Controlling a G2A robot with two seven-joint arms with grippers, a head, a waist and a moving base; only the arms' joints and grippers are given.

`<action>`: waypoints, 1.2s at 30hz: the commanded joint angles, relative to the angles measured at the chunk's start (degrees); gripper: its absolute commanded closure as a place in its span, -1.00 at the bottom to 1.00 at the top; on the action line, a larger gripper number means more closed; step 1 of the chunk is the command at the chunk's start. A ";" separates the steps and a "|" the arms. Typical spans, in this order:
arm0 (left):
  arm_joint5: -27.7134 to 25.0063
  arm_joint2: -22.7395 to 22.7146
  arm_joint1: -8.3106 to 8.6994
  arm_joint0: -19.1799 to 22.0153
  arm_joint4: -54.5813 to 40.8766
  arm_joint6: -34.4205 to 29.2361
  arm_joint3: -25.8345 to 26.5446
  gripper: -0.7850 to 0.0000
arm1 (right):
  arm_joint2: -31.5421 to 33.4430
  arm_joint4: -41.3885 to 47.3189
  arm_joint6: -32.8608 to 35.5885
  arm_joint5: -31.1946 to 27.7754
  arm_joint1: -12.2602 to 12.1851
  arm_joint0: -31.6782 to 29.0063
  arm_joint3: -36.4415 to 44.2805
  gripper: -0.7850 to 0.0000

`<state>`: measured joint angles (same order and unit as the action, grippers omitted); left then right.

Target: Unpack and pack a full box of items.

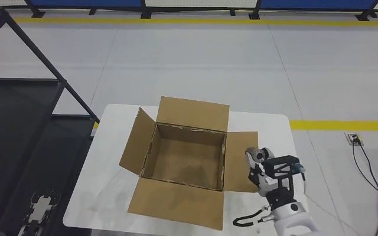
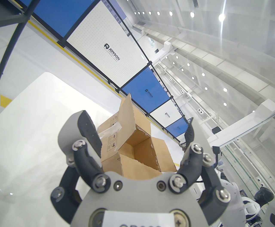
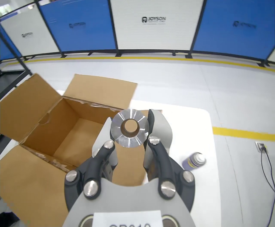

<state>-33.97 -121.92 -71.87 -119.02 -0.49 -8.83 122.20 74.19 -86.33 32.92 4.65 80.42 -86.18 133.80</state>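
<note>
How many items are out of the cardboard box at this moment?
2. A silver roll is held in the right end effector; a purple can sits on the table. Others may be hidden.

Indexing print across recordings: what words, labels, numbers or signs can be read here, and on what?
Wall panels: brand logo and wordmark, left unquoted.
Cardboard box: handling marks, too small to read.
White wrist label: cut off, unreadable.
Purple can: print too blurred.
</note>
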 commanded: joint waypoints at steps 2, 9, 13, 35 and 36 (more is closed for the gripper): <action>0.00 0.00 0.00 0.00 0.00 0.00 0.00 -1.00 | -10.33 -4.07 7.99 2.03 1.11 10.14 -6.65 1.00; 0.00 0.00 0.00 0.00 0.00 0.00 0.00 -1.00 | -27.07 -3.16 20.35 9.35 6.42 35.01 -33.35 1.00; 0.00 0.00 0.00 0.00 0.00 0.00 0.00 -1.00 | -32.38 1.16 22.18 14.80 10.18 44.83 -48.60 1.00; 0.00 0.00 0.00 0.00 0.00 0.00 0.00 -1.00 | -36.92 21.78 12.17 16.71 22.33 61.14 -92.90 -0.32; 0.00 0.00 0.00 0.00 0.00 0.00 0.00 -1.00 | -36.88 21.96 12.09 16.53 22.55 61.30 -93.39 -0.42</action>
<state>-33.97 -121.92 -71.87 -119.02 -0.49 -8.83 122.20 37.28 -64.50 45.07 21.29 102.80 -25.01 40.86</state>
